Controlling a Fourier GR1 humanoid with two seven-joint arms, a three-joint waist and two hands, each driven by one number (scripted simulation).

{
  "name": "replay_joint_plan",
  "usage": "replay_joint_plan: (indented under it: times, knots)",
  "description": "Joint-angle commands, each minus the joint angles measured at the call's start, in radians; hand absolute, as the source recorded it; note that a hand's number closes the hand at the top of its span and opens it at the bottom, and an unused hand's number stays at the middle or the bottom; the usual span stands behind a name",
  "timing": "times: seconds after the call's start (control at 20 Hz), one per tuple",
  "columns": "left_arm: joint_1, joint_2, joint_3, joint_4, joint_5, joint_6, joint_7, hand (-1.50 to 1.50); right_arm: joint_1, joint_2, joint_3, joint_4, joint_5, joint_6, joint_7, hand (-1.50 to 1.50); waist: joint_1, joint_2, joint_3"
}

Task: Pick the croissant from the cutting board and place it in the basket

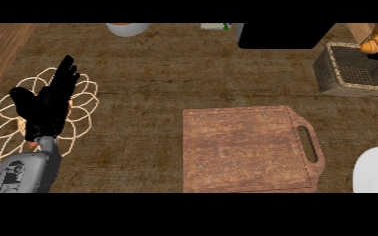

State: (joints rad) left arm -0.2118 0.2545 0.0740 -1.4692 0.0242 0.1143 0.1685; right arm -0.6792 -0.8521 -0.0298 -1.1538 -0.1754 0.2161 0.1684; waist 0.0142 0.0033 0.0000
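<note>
Left hand [46,105] at left over wire basket [83,92], fingers straight, something orange beneath palm, identity unclear. Board [244,147] bare, near right. Crate [351,70] far right. Right hand almost out of view.

Cutting board [247,150] front centre; basket [349,70] behind, right.

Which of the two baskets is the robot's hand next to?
The pale wire basket at the left, made of looping petal shapes. The open left hand shows right over it. The dark woven basket is far away at the upper right.
</note>
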Motion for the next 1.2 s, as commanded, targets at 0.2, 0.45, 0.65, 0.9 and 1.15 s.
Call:
replay_joint_plan:
  times: [0.2, 0.45, 0.65, 0.9, 1.15]
  knots:
    - [0.003, -0.008, 0.000, -0.013, 0.005, -0.010, -0.009, 0.00, -0.033, -0.174, 0.120, -0.078, 0.367, -0.048, -0.303, 1.50, 0.017, 0.006, 0.000]
    - [0.004, -0.014, 0.005, 0.004, -0.007, 0.003, -0.023, 0.00, -0.006, -0.130, 0.152, 0.018, 0.559, -0.272, -0.496, 1.50, 0.019, 0.008, 0.001]
    - [-0.025, 0.044, 0.056, -0.006, 0.032, -0.047, 0.017, 0.00, -0.151, -0.071, 0.147, 0.198, 0.625, -0.273, -0.531, 1.50, 0.018, 0.004, 0.000]
    - [-0.031, 0.002, 0.037, 0.024, -0.001, -0.019, 0.012, 0.00, -0.219, -0.012, 0.123, 0.349, 0.694, -0.268, -0.584, 1.50, 0.003, 0.001, 0.000]
    - [0.055, -0.040, 0.006, -0.012, -0.021, -0.003, -0.051, 0.00, -0.308, -0.030, 0.207, 0.501, 0.814, -0.187, -0.561, 1.50, 0.028, 0.007, 0.000]
